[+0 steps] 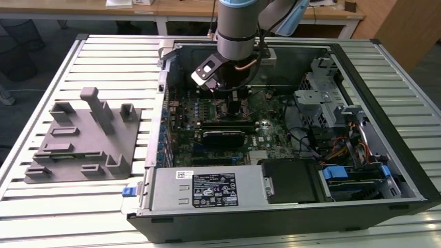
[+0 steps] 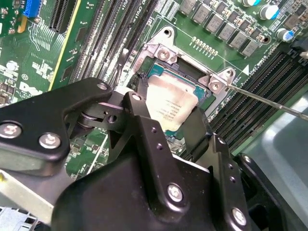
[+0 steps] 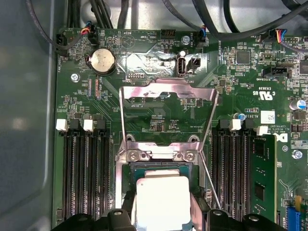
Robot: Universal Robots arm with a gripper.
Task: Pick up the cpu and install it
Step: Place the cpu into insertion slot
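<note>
The claw (image 2: 169, 115), clamped on two opposite edges of the cpu (image 3: 162, 201), holds it at the open socket (image 2: 161, 72) inside the computer case (image 1: 386, 129). Seating it well likely means keeping the chip level, square to the frame, with no sideways push.

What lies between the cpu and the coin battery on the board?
The socket's flipped-open metal load plate, in the first wrist view, between cpu and coin battery.
</note>
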